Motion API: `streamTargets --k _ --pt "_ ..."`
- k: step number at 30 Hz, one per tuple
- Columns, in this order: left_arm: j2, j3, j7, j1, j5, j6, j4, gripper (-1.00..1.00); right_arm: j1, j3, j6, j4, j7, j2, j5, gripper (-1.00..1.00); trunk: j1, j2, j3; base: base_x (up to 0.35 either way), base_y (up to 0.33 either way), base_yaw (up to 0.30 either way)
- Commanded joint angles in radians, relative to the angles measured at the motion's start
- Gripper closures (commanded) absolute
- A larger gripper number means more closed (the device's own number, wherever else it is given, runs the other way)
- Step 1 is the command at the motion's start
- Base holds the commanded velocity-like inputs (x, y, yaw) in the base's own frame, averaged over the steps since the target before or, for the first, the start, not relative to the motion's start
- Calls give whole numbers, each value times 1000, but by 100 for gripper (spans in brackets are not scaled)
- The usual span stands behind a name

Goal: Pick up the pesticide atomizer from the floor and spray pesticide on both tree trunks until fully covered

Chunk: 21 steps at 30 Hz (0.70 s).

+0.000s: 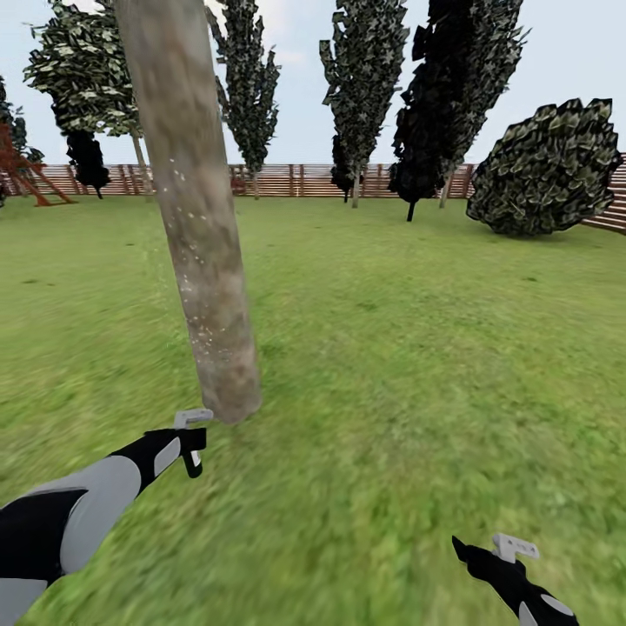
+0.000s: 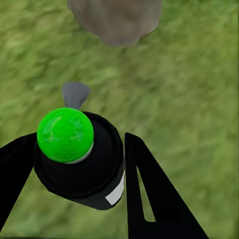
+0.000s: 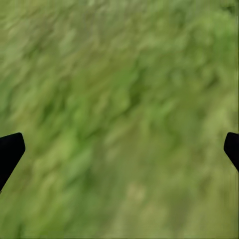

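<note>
Your left gripper (image 2: 79, 164) is clamped on the small black pesticide atomizer with a green round top (image 2: 65, 134).
The grey-brown mottled tree trunk (image 1: 196, 235) stands just beyond its tip; your right gripper (image 3: 119, 149) hangs spread apart over green grass lawn (image 3: 119, 74).

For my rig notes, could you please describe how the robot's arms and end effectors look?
Both arms have black and light grey shell segments. The left end effector and right end effector are black, each with a small pale grey bracket on top. Its fingers are flat black blades with a slot.
</note>
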Motion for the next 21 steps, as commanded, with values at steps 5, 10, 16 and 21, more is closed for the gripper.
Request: streamTargets --k 5,10,16,21 --pt "-2 -1 0 0 0 0 0 100 0 0 0 0 0 0 0 -100 0 0 0 71 -321 245" --pt "-4 -2 0 0 0 1 0 100 0 0 0 0 3 0 0 -100 0 0 0 5 -330 33" --pt "-5 -2 0 0 0 2 0 100 0 0 0 0 3 0 0 -100 0 0 0 0 -331 12" --pt "-5 -2 0 0 0 2 0 100 0 0 0 0 1 0 0 -100 0 0 0 0 -331 209"
